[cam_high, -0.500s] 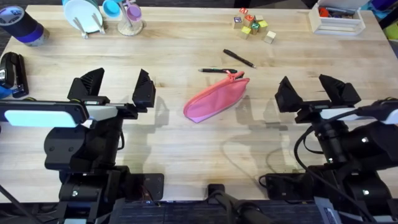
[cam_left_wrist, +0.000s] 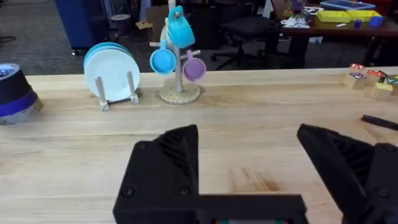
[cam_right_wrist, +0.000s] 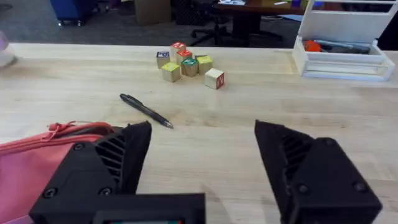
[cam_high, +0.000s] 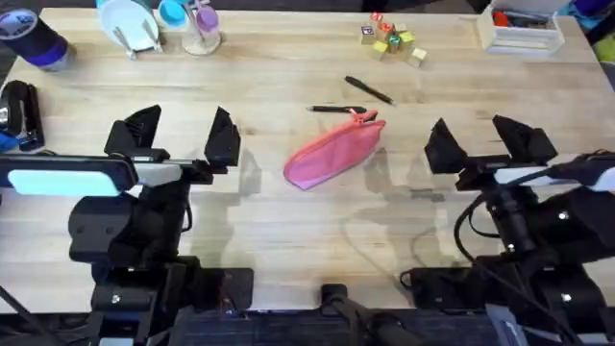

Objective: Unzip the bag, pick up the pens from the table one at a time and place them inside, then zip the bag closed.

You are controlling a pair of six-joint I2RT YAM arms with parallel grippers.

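Observation:
The pink bag (cam_high: 332, 150) lies slanted in the middle of the table (cam_high: 288, 67), its zipper shut and its small pull (cam_high: 366, 117) at the far end. In the right wrist view the bag (cam_right_wrist: 37, 162) sits beside one finger. A black pen (cam_high: 369, 90) lies just beyond it, seen too in the right wrist view (cam_right_wrist: 146, 111). A second dark pen (cam_high: 336, 110) rests against the bag's far end. My left gripper (cam_high: 181, 136) hovers open to the left of the bag. My right gripper (cam_high: 485, 140) hovers open to its right. Neither holds anything.
At the back stand a plate rack (cam_high: 130, 26), a mug tree (cam_high: 200, 24), several toy blocks (cam_high: 391, 40) and a white tray (cam_high: 524, 29). A dark blue roll (cam_high: 29, 40) and a black device (cam_high: 19, 113) sit at the left edge.

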